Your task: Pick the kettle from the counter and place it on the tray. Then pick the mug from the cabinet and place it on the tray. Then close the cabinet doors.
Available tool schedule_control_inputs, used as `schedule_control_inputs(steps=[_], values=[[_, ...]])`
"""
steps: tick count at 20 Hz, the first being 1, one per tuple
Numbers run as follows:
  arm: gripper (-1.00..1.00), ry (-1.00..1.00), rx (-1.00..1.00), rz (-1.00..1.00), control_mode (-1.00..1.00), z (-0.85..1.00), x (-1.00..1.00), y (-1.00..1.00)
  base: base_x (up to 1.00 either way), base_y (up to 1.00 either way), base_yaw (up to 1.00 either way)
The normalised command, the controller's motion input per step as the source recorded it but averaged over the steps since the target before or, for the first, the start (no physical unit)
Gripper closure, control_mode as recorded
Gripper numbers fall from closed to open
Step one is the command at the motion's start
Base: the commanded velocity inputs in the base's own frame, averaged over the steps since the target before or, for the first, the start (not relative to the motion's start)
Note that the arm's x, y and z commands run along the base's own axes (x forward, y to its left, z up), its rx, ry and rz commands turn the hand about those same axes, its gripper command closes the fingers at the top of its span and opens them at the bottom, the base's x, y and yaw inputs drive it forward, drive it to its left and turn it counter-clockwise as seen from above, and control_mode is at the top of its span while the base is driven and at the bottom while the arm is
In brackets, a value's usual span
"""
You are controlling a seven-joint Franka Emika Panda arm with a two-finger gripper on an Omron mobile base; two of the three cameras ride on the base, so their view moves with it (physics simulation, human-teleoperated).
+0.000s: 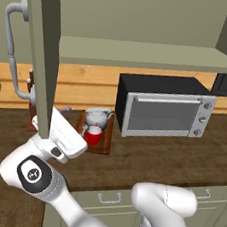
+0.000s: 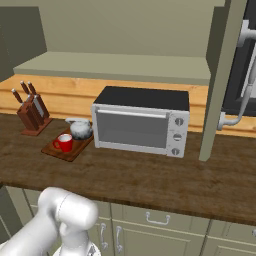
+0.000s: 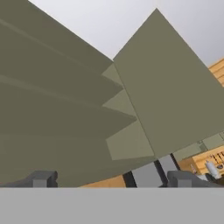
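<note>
Kettle (image 2: 81, 129) and mug (image 2: 64, 142) both sit on the tray (image 2: 70, 150). Gripper (image 3: 114, 180) is spread wide, empty, right up by the left cabinet door (image 1: 42, 51), which hangs open.

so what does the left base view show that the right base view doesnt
Left base view alone: the arm's hand beside the open left cabinet door, with that door's curved bar handle.
Right base view alone: the open right cabinet door and its handle.
Both: the kettle and red mug standing on the tray, the toaster oven, the knife block, the dark counter and the cabinet shelf.
</note>
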Motion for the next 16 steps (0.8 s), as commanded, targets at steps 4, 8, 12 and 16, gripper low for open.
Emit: schedule_control_inputs(steps=[4, 8, 12, 16], values=[[-1.0, 0.0, -0.01, -0.03, -1.0, 0.11, 0.0, 0.22, 0.0, 0.0, 0.0], [-1.0, 0.0, -0.01, -0.04, -1.0, 0.1, 0.0, 0.19, 0.0, 0.0, 0.0], [-1.0, 0.0, -0.03, -0.04, -1.0, 0.01, 0.0, 0.18, 0.0, 0.0, 0.0], [-1.0, 0.0, -0.03, -0.04, -1.0, 0.0, 0.0, 0.1, 0.0, 0.0, 0.0]])
